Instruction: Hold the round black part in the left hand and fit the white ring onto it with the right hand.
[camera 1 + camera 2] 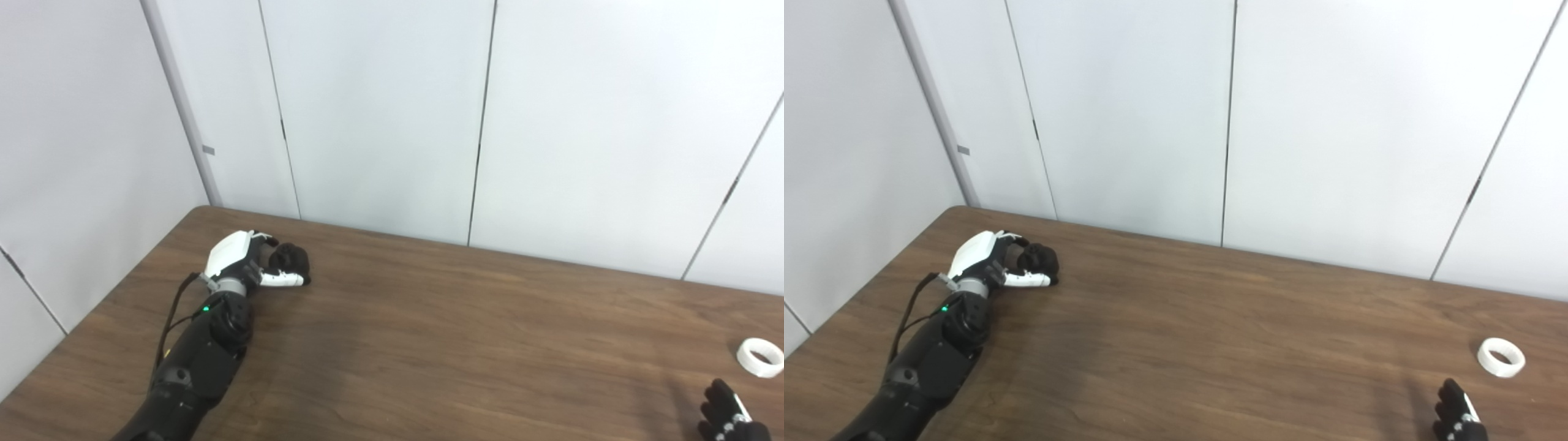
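Note:
The round black part (293,257) sits on the brown table at the far left. My left hand (248,260), white-backed with dark fingers, is curled around it, with the thumb lying along its near side; the part is mostly hidden by the fingers. The white ring (760,357) lies flat on the table at the right edge; it also shows in the right eye view (1500,357). My right hand (729,416) shows only its fingertips at the bottom right corner. They are extended, hold nothing, and sit a short way in front of the ring without touching it.
The brown wooden table (429,343) runs up to white wall panels (380,110) at the back and left. Its left edge passes close to my left forearm (196,361). A black cable runs along that forearm.

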